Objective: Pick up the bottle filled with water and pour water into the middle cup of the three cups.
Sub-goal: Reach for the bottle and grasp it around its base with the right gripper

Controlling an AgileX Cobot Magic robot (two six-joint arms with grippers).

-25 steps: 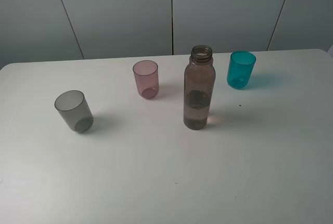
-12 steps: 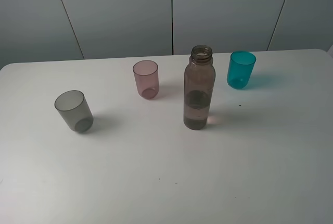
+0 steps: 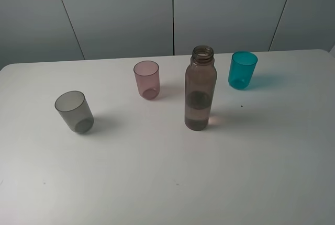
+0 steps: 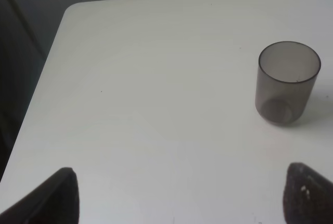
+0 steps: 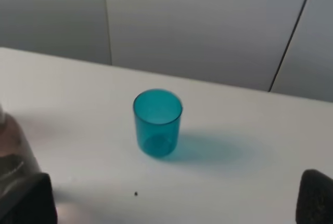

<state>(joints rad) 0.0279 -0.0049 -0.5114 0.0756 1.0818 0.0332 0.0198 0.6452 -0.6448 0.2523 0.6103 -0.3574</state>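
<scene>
A: Overhead first. Logged the bottle (image 3: 200, 89) upright and uncapped on the counter (image 3: 157, 178), between the pink tumbler (image 3: 146, 79) and the teal tumbler (image 3: 242, 70), touching neither. Logged the grey tumbler (image 3: 75, 111) well apart, nearer the front. Saw no arm in this view.

B: Judged for handling: smooth plastic, probably slick; water only in the lower part, so bottom-heavy and modest in weight; wall likely to give under a hard squeeze. Best taken across the straight mid-body, below the shoulder, and kept vertical until over the pink tumbler.

A: Left wrist next. Found the left jaws spread wide, gripping nothing, bare counter between the tips. Noted the grey tumbler (image 4: 287, 89) ahead and off to one side. No bottle here.

B: Right wrist last. Found the right jaws likewise spread wide and empty. Noted the teal tumbler (image 5: 157, 122) ahead, and a sliver of the bottle (image 5: 9, 148) at the frame edge beside one tip. Rated the right jaws the nearer for the pick.
</scene>
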